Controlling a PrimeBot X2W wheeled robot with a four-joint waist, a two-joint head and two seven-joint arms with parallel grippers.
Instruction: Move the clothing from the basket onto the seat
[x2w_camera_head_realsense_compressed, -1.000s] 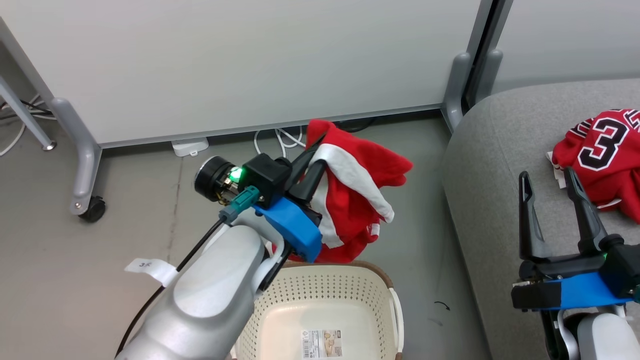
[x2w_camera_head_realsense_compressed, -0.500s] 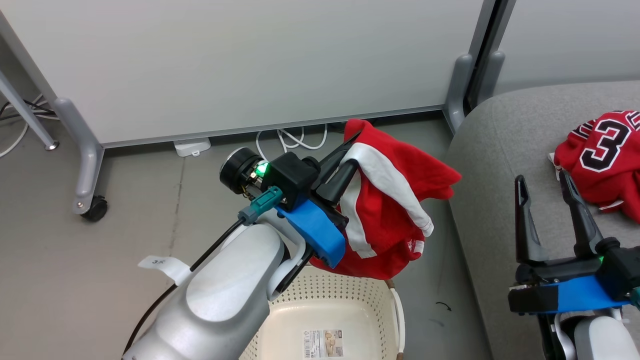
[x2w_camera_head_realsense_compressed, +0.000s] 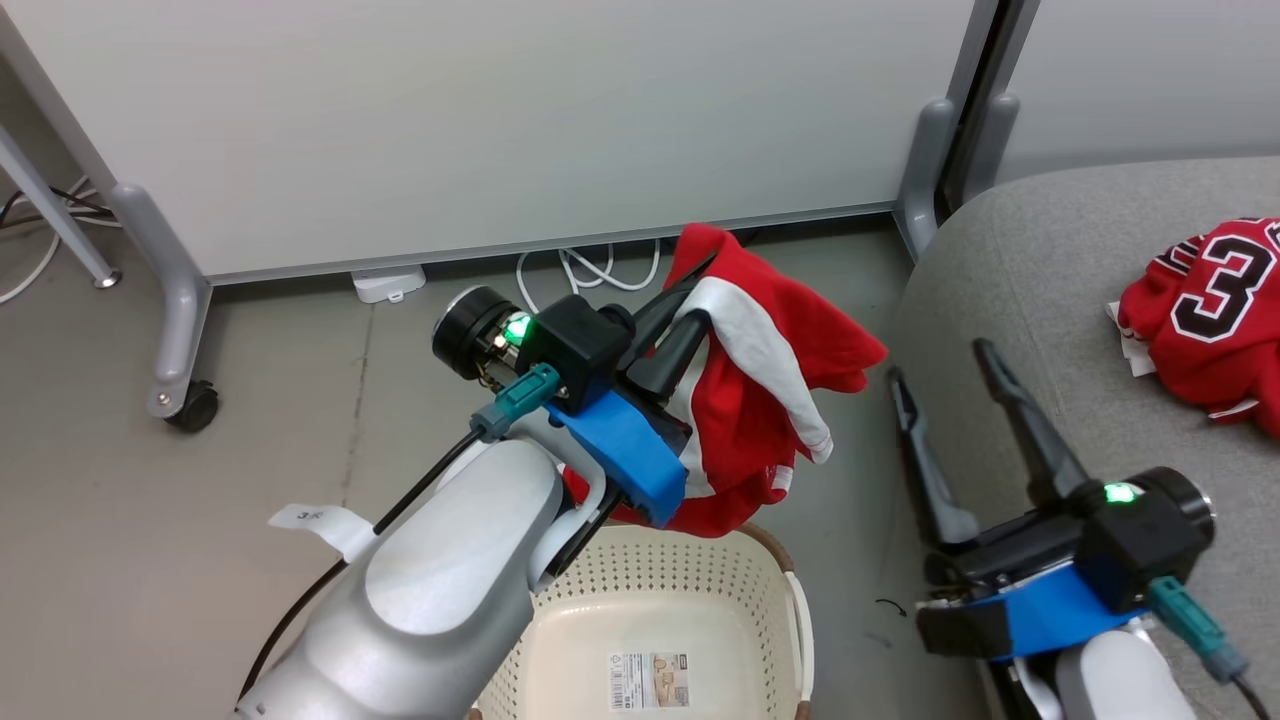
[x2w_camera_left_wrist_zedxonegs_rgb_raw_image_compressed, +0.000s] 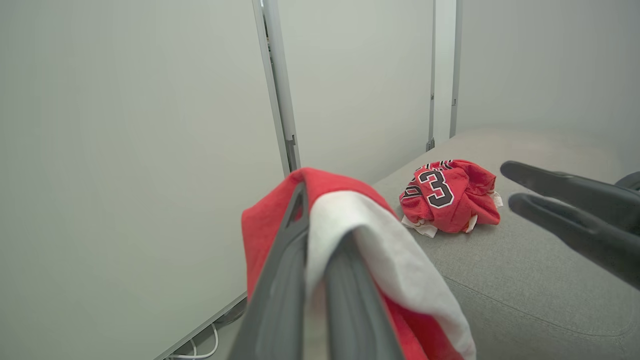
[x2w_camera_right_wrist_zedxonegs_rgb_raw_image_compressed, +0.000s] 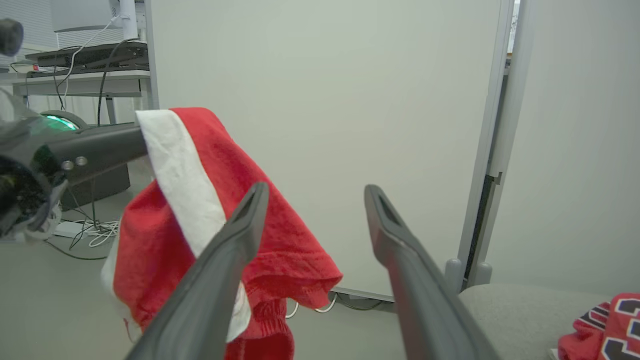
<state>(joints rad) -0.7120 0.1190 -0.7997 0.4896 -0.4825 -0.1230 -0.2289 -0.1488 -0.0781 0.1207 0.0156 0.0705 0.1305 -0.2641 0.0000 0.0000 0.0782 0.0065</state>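
clothing (x2w_camera_head_realsense_compressed: 750, 430) in red with a broad white band hangs from the left gripper (x2w_camera_head_realsense_compressed: 705, 295), whose jaws are clenched on a fold near its top. the piece droops with its long axis close to vertical: a bunched peak above the jaws and a loose hem at the bottom. in the head view the white band runs slantwise from the jaw tips down toward the seat side. its lower edge overlaps the far rim of the basket (x2w_camera_head_realsense_compressed: 650, 575) in that view; whether cloth touches rim i cannot tell. the gripper itself points up and to the robot's right, toward the white panel (x2w_camera_head_realsense_compressed: 500, 120) and the seat (x2w_camera_head_realsense_compressed: 1040, 270). the basket stands on the floor (x2w_camera_head_realsense_compressed: 300, 420) with its mouth upward, and a label sticker (x2w_camera_head_realsense_compressed: 647, 682) shows on its base.

the right gripper (x2w_camera_head_realsense_compressed: 940, 360) is at the seat's left edge, between the hanging cloth and a jersey (x2w_camera_head_realsense_compressed: 1215, 310). its jaws are spread wide with nothing between them, tips aimed up and slightly left in the head view. the jersey lies crumpled on the grey cushion, well apart from the basket, with a black white-edged 3 facing up. in the left wrist view that heap sits beyond the held cloth, white scraps at its lower edge. cables (x2w_camera_head_realsense_compressed: 590, 270) lie on the floor at the panel's foot.
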